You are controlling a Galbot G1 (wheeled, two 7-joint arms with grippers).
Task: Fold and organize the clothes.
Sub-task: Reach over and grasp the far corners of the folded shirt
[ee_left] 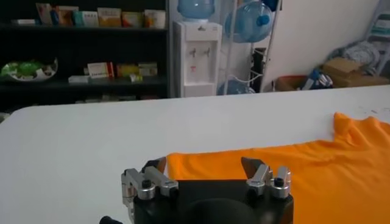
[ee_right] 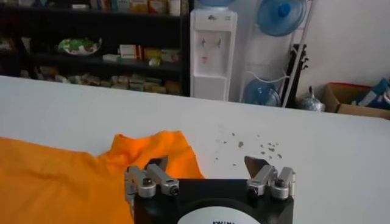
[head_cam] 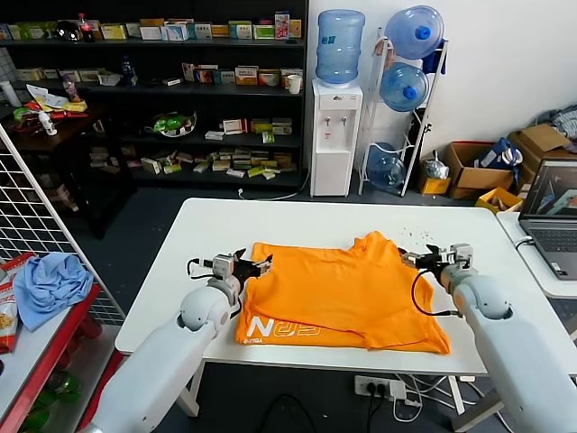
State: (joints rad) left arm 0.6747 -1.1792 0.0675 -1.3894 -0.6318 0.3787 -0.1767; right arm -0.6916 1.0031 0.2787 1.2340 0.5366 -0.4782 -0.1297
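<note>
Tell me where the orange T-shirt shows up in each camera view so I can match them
Head view: orange T-shirt lies mid-table between both arms, white lettering at its near left edge.
Left wrist view: T-shirt spreads beyond the open left end effector, toward the picture's right.
Right wrist view: T-shirt fills the lower left, beside the open right end effector.
Shared landmark: the white water dispenser.

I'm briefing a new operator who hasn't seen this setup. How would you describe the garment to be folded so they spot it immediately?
Look at the white table directly in front of the robot. The orange T-shirt lies spread on it between the open left gripper and open right gripper. Its bright orange and white lettering set it apart from the light blue cloth on the red side stand.
</note>
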